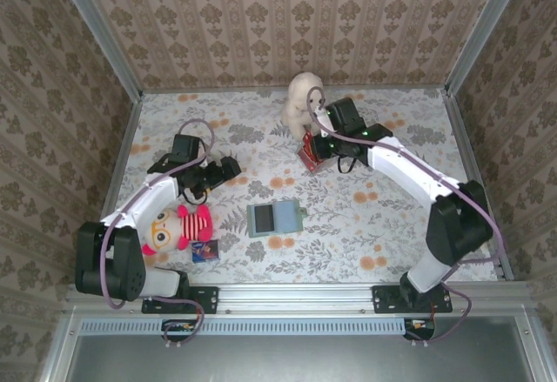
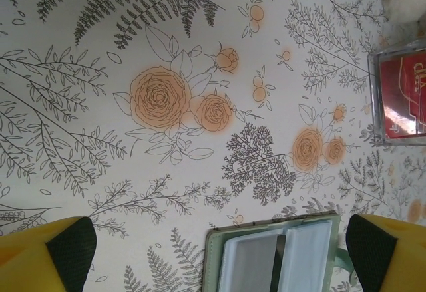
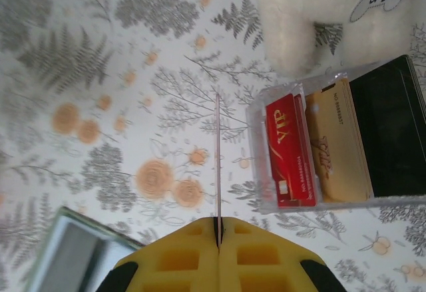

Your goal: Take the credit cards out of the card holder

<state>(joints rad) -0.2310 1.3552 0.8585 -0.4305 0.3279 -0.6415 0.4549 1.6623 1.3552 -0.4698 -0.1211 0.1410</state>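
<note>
The right pincer [image 3: 218,229] clamps a credit card [image 3: 217,159] edge-on, long axis straight ahead, with the clear card tray [image 3: 257,165] just beside it. The card holder [image 1: 274,217] lies open on the counter [image 1: 383,234], close by the wide-apart left pincer [image 1: 226,170].

Table cover [image 2: 100,192]: matt printed sheet, smooth, no glare.
Card holder [image 2: 276,259]: sage shell matt, leather-like; inner pockets translucent plastic with a soft sheen.
Clear box [image 3: 256,155]: hard transparent plastic, glossy at the edges.
Red card [image 3: 289,149]: glossy plastic, gold metallic print.
Tan card [image 3: 339,146]: satin, duller than the red.
Thin card [image 3: 217,165] in right gripper [image 3: 217,229]: edge-on, stiff; face finish cannot be told.
Left gripper [image 2: 219,239] fingers [image 2: 33,265]: yellow moulded plastic, matt; pads [image 2: 70,249] black, rubbery, finely textured.
White plush [image 3: 286,32]: fluffy pile.
Frame rail [image 1: 296,295]: brushed metal.
</note>
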